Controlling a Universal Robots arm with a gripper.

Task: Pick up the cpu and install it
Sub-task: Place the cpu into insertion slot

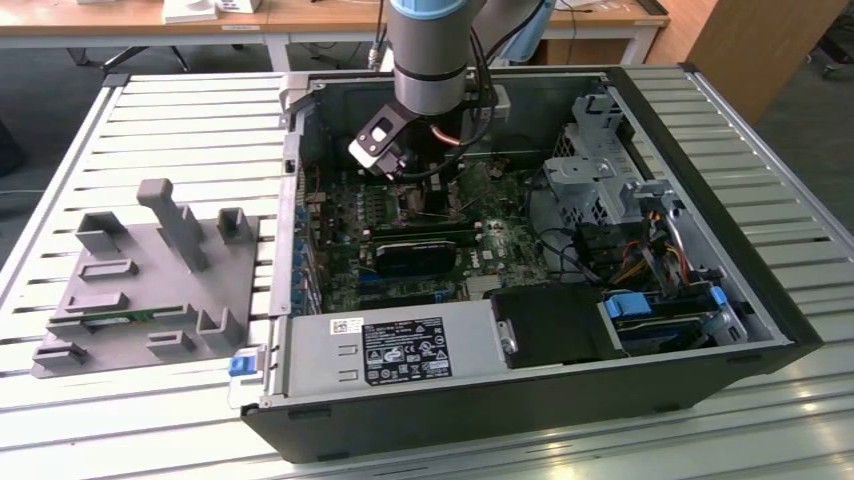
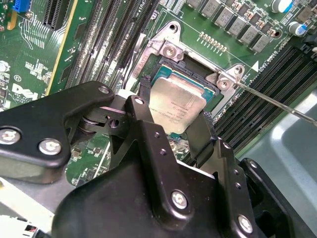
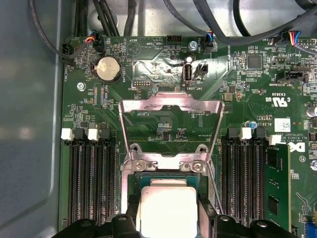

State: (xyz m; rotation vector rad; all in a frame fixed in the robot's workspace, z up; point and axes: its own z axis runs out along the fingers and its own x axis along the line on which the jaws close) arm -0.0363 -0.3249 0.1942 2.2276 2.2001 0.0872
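Note:
The cpu (image 2: 176, 106) (image 3: 168, 210), a silvery square chip, sits between my black fingers (image 2: 144, 96) right over the open socket (image 2: 171, 74) on the green motherboard. My gripper (image 2: 173, 113) (image 3: 168, 220) is shut on the cpu, one finger against each of two opposite edges. The socket's metal load plate (image 3: 171, 106) is flipped open and stands tilted up above the board. In the exterior view the arm reaches down into the open computer case, with the gripper (image 1: 430, 205) low over the board. I cannot tell whether the chip rests in the socket or hangs just above it.
Memory slots (image 3: 89, 178) flank the socket, and the thin release lever (image 2: 277, 104) sticks out beside it. The case (image 1: 694, 110) holds a power supply (image 1: 394, 350), a black block (image 1: 554, 320) and a drive cage (image 1: 601, 160). A grey fixture (image 1: 147, 280) stands at the exterior view's left.

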